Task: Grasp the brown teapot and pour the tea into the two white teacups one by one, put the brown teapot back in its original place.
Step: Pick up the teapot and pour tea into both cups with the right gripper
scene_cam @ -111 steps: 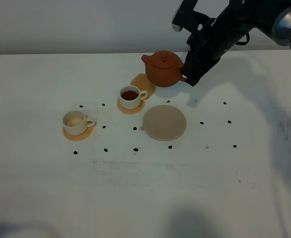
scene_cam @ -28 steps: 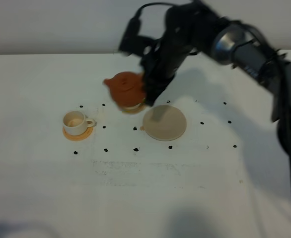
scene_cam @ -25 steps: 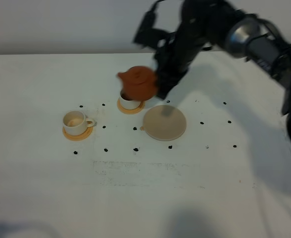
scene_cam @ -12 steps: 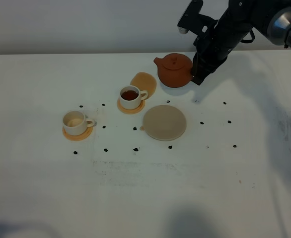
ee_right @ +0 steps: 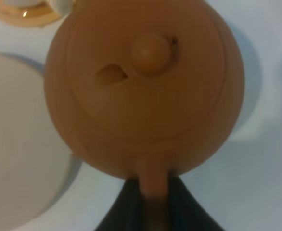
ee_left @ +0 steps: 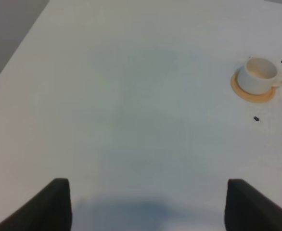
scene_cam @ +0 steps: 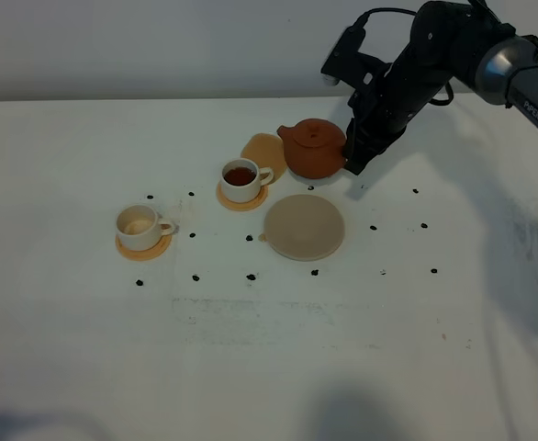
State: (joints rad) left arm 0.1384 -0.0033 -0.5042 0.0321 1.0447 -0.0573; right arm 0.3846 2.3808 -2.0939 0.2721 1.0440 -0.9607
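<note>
Right claw [scene_cam: 351, 162] tight on brown teapot [scene_cam: 311, 151]

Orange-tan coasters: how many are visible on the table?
3. Left coaster under the left teacup; middle coaster under the tea-filled teacup; bare coaster beside the brown teapot. None apparently hidden.

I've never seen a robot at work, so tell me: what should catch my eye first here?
The black arm reaching in from the back right, its gripper clamped on the handle of a brown teapot just behind a pale round disc. Left of the pot, one white cup holds dark tea, while the other cup, farther left and nearer, shows none.
</note>
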